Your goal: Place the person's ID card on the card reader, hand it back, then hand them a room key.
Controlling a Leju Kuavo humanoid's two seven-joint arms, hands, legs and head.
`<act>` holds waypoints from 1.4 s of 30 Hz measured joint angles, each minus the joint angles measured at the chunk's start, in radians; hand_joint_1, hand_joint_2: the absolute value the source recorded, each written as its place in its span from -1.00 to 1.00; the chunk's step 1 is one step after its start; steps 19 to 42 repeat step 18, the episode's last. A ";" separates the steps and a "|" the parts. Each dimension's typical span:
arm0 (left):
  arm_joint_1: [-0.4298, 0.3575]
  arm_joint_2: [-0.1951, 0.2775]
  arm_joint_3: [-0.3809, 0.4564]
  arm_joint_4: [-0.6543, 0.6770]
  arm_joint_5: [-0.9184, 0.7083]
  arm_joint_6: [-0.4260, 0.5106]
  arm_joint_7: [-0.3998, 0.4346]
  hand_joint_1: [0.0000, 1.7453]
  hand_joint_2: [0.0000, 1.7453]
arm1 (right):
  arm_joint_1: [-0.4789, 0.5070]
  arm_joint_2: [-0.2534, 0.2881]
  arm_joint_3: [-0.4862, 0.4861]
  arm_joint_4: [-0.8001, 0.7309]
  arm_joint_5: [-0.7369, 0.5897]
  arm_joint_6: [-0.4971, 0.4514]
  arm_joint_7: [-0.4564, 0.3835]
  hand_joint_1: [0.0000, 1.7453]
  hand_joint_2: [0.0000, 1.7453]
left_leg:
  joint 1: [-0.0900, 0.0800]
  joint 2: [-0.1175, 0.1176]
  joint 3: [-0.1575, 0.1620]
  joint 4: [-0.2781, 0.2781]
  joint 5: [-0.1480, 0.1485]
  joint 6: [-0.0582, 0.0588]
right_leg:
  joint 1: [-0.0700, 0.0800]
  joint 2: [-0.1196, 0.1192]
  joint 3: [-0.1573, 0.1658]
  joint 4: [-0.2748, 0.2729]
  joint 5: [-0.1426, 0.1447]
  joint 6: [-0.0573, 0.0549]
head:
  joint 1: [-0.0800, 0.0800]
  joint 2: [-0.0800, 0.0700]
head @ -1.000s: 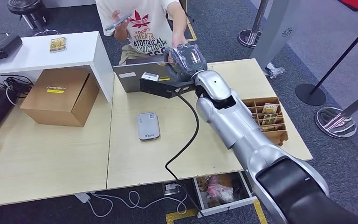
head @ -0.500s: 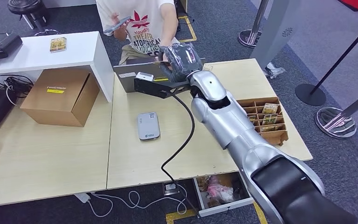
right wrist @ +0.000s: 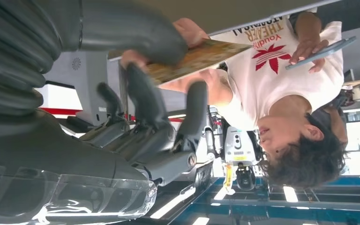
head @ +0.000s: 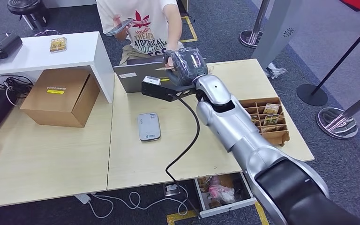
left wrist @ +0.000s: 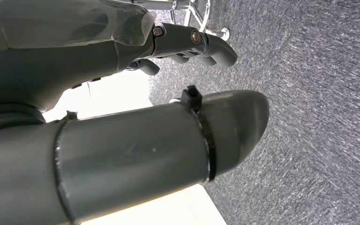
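My right hand [head: 185, 63] is stretched over the far edge of the desk [head: 131, 159] towards a person in a white printed T-shirt [head: 145, 21]. In the right wrist view my right hand [right wrist: 136, 117] pinches a brown patterned room key card [right wrist: 201, 54] between thumb and a finger. The person's fingers [right wrist: 190, 30] touch the same card. Their other hand holds a phone [head: 119, 26]. The grey card reader [head: 149, 126] lies on the desk with nothing on it. My left hand [left wrist: 168, 150] hangs over grey carpet, holding nothing.
A wooden box of key cards [head: 267, 119] stands at the desk's right edge. A laptop [head: 131, 75], a cardboard box [head: 61, 96] and a white shelf [head: 42, 51] are at the back left. A black cable [head: 187, 140] crosses the desk. An open drawer [head: 222, 190] sticks out in front.
My right hand swung slightly left, then back right, staying up at the person's hand. The card reader and boxes have not moved.
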 joint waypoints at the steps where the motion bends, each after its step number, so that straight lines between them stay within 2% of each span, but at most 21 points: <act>1: 0.000 0.000 0.000 0.000 0.000 0.001 -0.002 -1.00 -1.00 | 0.002 -0.004 0.000 0.000 0.000 0.000 0.000 -1.00 1.00 | 0.000 0.000 0.000 0.000 0.000 0.000 | 0.000 0.000 0.000 0.000 0.000 0.000 | 0.000 0.000; 18: 0.001 0.000 0.000 0.000 -0.003 0.001 -0.018 -1.00 -1.00 | 0.046 -0.064 -0.013 -0.031 0.015 -0.043 0.015 -1.00 1.00 | 0.000 0.000 0.000 0.000 0.000 0.000 | 0.000 0.000 0.000 0.000 0.000 0.000 | 0.000 0.000; 42: 0.001 0.000 0.000 0.000 -0.003 0.001 -0.018 -1.00 -1.00 | 0.046 -0.064 -0.013 -0.031 0.015 -0.043 0.015 -1.00 1.00 | 0.000 0.000 0.000 0.000 0.000 0.000 | 0.000 0.000 0.000 0.000 0.000 0.000 | 0.000 0.000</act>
